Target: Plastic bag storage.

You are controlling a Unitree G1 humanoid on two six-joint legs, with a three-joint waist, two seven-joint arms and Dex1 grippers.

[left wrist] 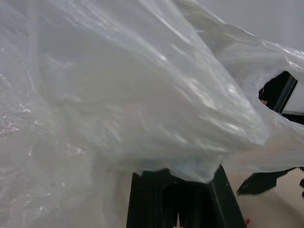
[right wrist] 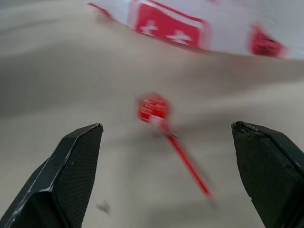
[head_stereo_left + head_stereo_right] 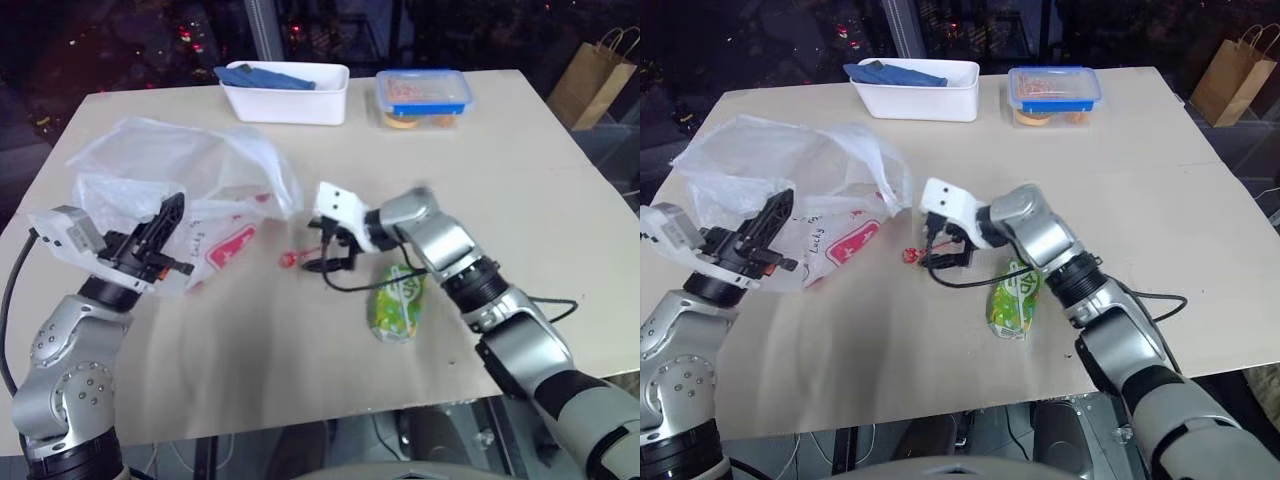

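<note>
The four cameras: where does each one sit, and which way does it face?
Left eye view: on the head, looking down at the table, both arms.
Right eye view: the same scene beside it.
Left wrist view: the left gripper shut on the plastic bag.
Right wrist view: the open right gripper faces a red lollipop.
Shared: bag and lollipop.

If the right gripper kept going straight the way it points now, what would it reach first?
Most likely the small red lollipop on a red stick lying on the tan table: it sits between the open black fingers of the right gripper. The white plastic bag lies beyond it. Depth is uncertain.
</note>
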